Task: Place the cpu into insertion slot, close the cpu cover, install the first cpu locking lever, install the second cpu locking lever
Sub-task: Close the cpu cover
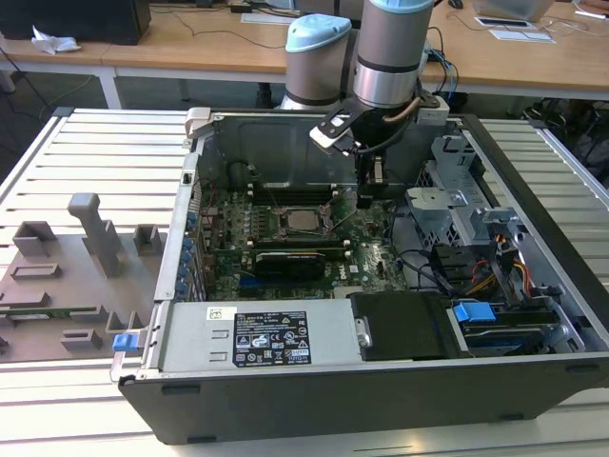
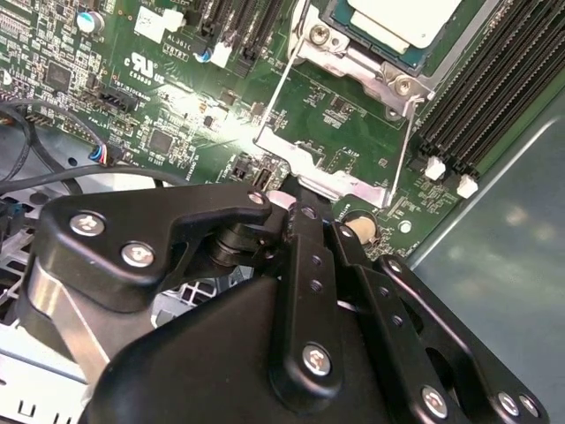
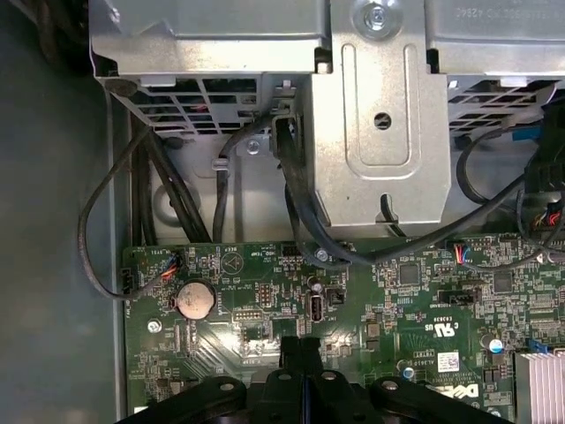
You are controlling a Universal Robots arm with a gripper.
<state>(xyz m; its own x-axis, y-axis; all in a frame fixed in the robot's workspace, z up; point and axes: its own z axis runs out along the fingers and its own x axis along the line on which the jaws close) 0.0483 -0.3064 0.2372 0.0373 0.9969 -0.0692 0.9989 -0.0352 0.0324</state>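
The cpu (image 1: pixel 304 221), a square chip with a silver-tan top, lies in its socket on the green motherboard (image 1: pixel 371 257); the second wrist view shows the cpu (image 2: pixel 397 18) seated there too. The cpu cover (image 2: pixel 322 168), a thin metal frame with an open window, is swung up from its hinge beside the socket. My gripper (image 1: pixel 366 195) hangs over the board on the socket's side toward the exterior view's right. It is shut with nothing held. Its tip (image 2: pixel 296 194) is right at the cover's free edge, and I cannot tell whether they touch. The closed fingers (image 3: pixel 291 349) point down at the board.
A metal drive cage (image 1: pixel 447 205) and loose cables (image 1: pixel 438 271) crowd the exterior view's right. The power supply (image 1: pixel 271 338) and a black drive (image 1: pixel 400 324) fill the case front. Memory slots (image 2: pixel 477 115) flank the socket. Grey fixtures (image 1: pixel 86 248) stand outside, at the exterior view's left.
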